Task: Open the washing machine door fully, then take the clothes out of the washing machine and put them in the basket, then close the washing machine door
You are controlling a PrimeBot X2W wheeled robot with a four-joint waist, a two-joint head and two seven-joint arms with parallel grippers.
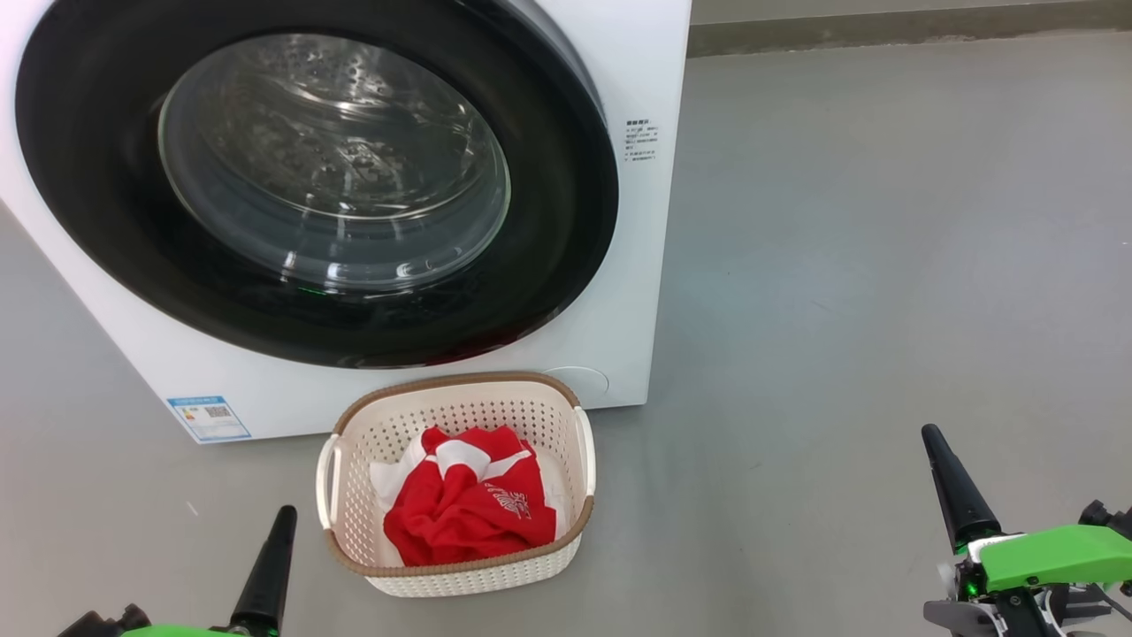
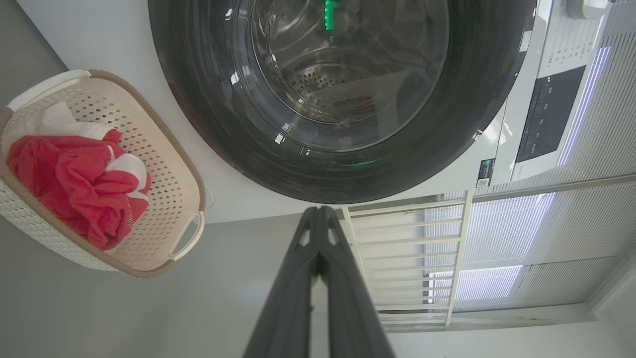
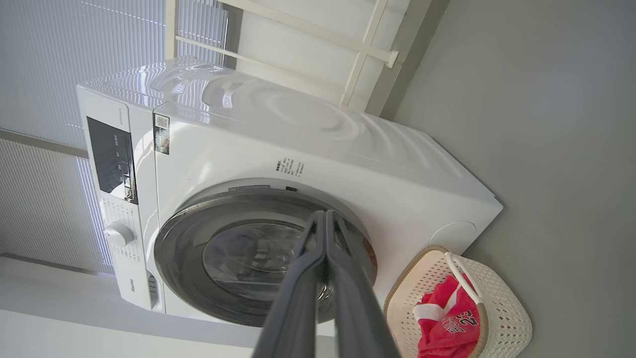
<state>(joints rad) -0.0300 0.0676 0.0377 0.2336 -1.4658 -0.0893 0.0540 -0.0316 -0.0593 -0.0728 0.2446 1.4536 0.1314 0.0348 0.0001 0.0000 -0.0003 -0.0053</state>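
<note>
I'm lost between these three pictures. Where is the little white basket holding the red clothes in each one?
Head view: the basket sits bottom centre, below the washing machine door.
Left wrist view: the basket is at the left edge, left of the door.
Right wrist view: the basket is in the lower right corner, right of the door.
Shared landmark: that round black-rimmed door.

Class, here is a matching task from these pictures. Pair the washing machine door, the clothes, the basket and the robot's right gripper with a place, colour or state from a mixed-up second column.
Column A
1. washing machine door
2. clothes
3. basket
4. right gripper

Column B
a. red and white, crumpled inside the basket
b. fingers together, holding nothing
c. glossy black rim, clear glass centre
d. standing on the grey floor before the washing machine

Pairs: 1-c, 2-a, 3-d, 4-b
</note>
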